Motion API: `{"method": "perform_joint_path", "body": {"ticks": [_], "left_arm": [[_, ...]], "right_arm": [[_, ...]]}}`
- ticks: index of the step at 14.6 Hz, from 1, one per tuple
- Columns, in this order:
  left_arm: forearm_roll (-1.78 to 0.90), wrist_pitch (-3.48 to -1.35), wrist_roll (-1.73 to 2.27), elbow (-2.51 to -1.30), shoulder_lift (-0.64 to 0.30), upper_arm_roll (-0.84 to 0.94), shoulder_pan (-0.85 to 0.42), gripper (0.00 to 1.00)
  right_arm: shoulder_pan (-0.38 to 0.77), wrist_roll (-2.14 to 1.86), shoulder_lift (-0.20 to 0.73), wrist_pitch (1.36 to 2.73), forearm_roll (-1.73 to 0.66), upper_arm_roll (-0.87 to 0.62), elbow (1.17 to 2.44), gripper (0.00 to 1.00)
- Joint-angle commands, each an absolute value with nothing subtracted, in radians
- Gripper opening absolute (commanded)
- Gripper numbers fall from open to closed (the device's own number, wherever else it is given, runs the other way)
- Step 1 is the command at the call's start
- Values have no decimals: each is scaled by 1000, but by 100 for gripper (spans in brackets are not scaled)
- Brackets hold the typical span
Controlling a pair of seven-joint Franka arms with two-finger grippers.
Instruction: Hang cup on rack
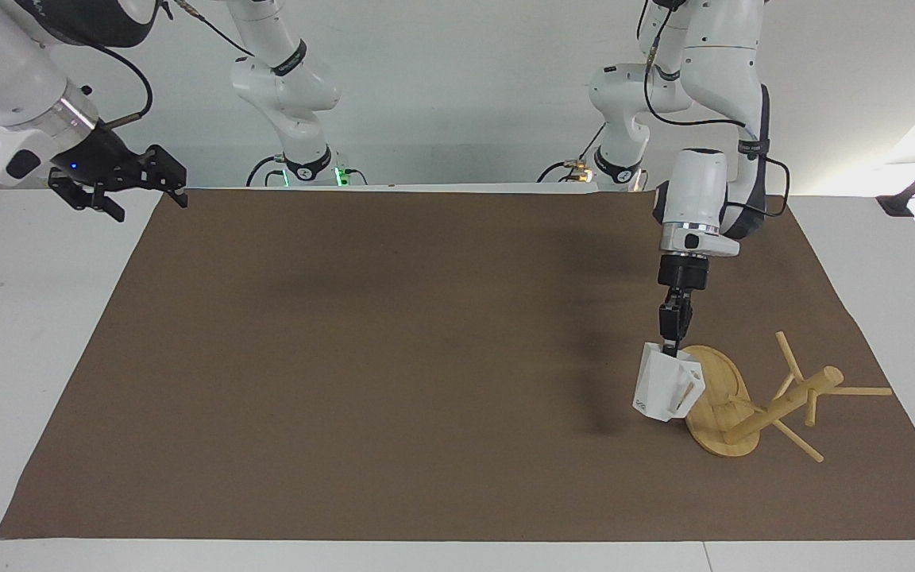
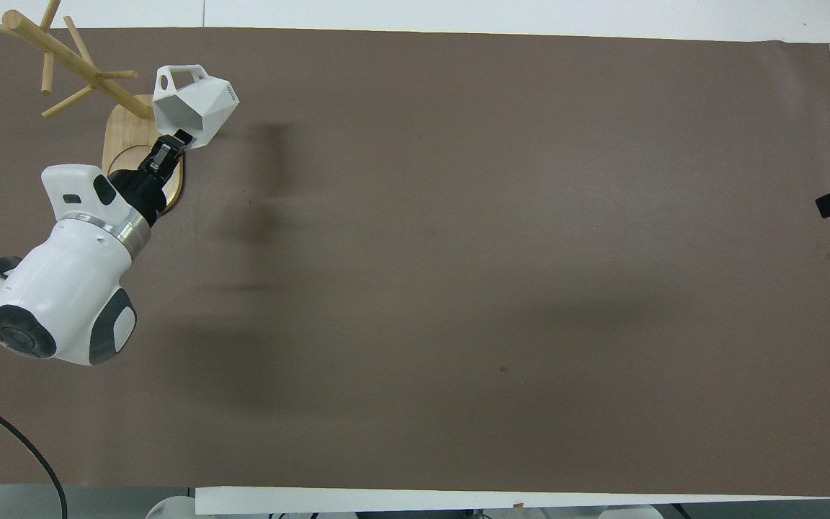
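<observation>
Facing view: at right of centre, the left tool [image 1: 670, 346] is pinching the rim of the cup [image 1: 664, 391], hanging it beside the upright rack [image 1: 751, 397]. At upper left, the right tool [image 1: 120, 181] is moving up and away, fingers spread.

Robot lab: two bench-mounted arms [image 1: 283, 87]

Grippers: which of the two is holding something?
The left gripper, jaws shut on the rim of the small white faceted cup over the bamboo rack's oval base. The right gripper is open, empty.
</observation>
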State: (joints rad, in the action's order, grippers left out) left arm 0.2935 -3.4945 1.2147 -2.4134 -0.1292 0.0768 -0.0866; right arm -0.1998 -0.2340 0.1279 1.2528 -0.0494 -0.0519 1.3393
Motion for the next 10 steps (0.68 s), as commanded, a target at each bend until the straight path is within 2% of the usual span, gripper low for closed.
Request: {"method": "perform_joint_path", "body": {"ticks": [1, 3, 7, 10], "left_arm": [[374, -3502, 1213, -2410, -120, 84, -22, 0], [376, -3501, 1215, -2382, -141, 84, -15, 0], [380, -3496, 1215, -2372, -144, 84, 12, 0], [380, -3497, 1215, -2358, -184, 84, 20, 0]], "right_arm": [[-202, -150, 143, 1143, 18, -55, 1254, 100], [-199, -143, 137, 1111, 44, -57, 1239, 100], [-198, -105, 106, 1134, 41, -45, 1256, 100], [-189, -54, 101, 1134, 40, -48, 1262, 100]]}}
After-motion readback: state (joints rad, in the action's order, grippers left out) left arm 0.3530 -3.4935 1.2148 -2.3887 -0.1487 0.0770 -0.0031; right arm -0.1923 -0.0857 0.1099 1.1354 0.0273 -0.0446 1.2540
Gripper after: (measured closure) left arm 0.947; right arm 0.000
